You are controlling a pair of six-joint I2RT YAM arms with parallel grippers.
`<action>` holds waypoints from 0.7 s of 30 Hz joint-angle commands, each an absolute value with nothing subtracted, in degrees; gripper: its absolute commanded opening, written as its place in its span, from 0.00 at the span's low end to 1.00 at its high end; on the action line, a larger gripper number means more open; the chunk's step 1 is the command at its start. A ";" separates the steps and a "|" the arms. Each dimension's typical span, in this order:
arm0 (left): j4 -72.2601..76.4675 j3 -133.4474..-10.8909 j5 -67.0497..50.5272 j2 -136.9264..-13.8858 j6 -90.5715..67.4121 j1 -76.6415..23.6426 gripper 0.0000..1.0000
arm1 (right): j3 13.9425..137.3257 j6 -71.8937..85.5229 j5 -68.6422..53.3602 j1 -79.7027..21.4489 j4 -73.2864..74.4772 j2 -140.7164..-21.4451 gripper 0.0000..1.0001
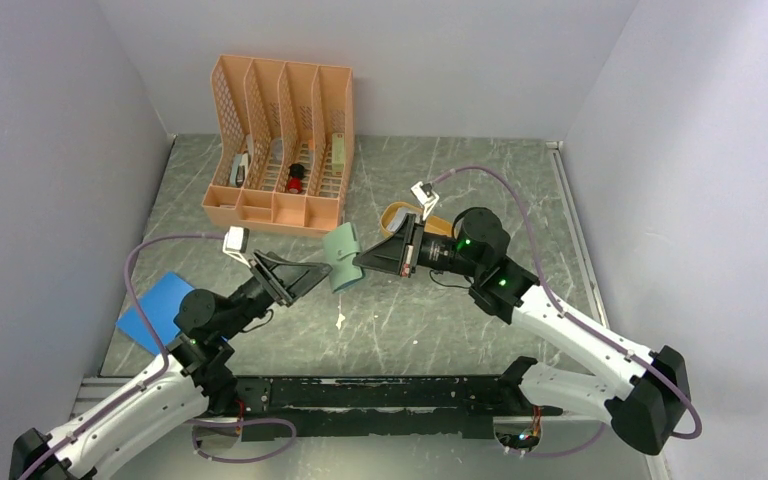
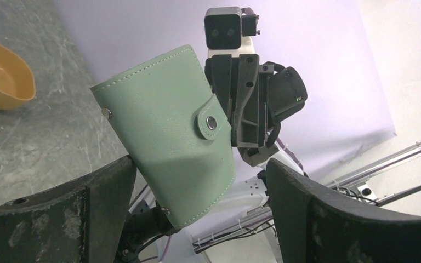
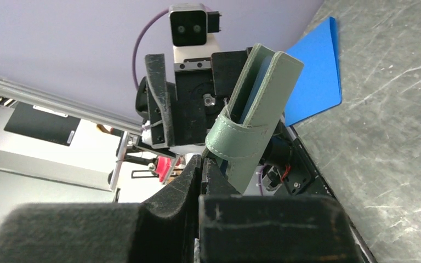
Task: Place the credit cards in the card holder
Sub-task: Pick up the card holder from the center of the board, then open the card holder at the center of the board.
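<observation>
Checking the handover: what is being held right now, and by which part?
The right gripper pinches the card holder in mid-air, at its edge beside the snap strap. The left gripper is open around it.

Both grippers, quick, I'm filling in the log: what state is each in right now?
Left gripper: open, fingers spread on either side of the card holder.
Right gripper: closed, pinching the card holder's edge.

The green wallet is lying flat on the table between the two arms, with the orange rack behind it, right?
No: the card holder is held off the table by the right end effector, between the two arms, with the orange rack behind it. The left wrist view shows this.
</observation>
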State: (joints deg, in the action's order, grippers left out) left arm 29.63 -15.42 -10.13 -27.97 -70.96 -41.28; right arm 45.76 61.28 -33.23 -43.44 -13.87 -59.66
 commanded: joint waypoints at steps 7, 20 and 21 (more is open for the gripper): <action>42.89 -15.18 -15.84 -31.38 -72.13 -40.91 0.75 | 45.93 62.74 -34.72 -43.02 -17.02 -58.76 0.00; 42.33 -12.50 -15.42 -30.80 -72.84 -40.96 0.93 | 46.52 63.63 -35.19 -43.07 -18.59 -57.19 0.00; 43.19 -12.63 -15.85 -31.38 -72.98 -40.96 0.92 | 46.44 63.90 -35.28 -43.09 -19.00 -57.14 0.00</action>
